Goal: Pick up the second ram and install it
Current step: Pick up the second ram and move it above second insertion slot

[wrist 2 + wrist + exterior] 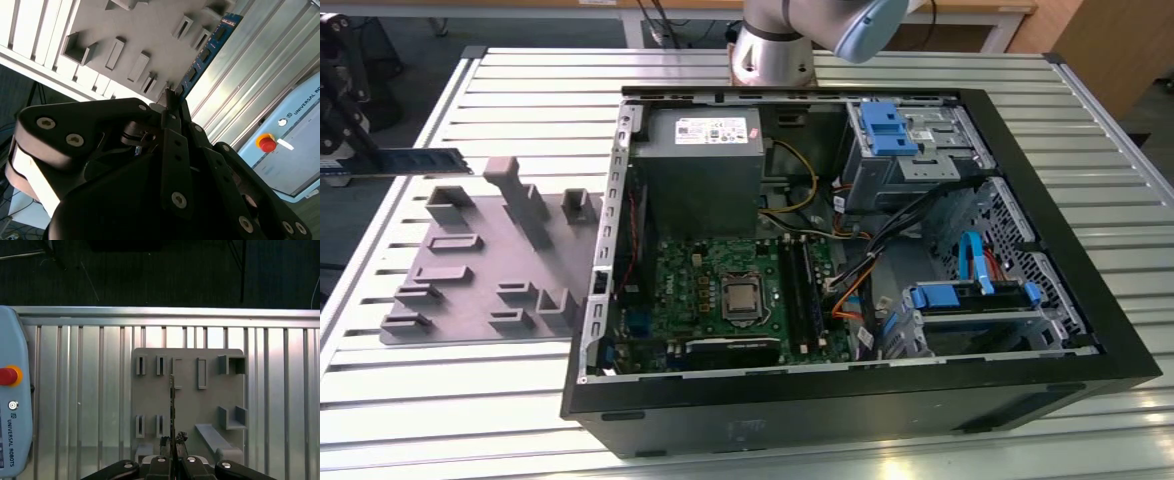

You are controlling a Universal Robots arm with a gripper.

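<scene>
A ribbed metal desk (467,400) carries everything, with dark floor beyond its edges. The second ram (420,161), a dark green-blue stick, hangs in the air near the desk's edge on the exterior view's left. It lies level and on its long edge, above the far part of the grey holder tray (467,290). In the second wrist view its row of black chips (204,54) shows, and in the first wrist view the stick (172,400) is seen edge-on over the tray's slotted face (192,407). The black pincer (347,155) is closed around the middle of the stick, its fingers (172,102) pressed against the board's two faces and the rest of the stick reaching out past them.

Beside the tray, toward the exterior view's right, an open black computer case (1067,300) lies on its side with a green motherboard (707,280) inside. A pale pendant (12,430) with a red button (7,376) rests on the desk near the tray.
</scene>
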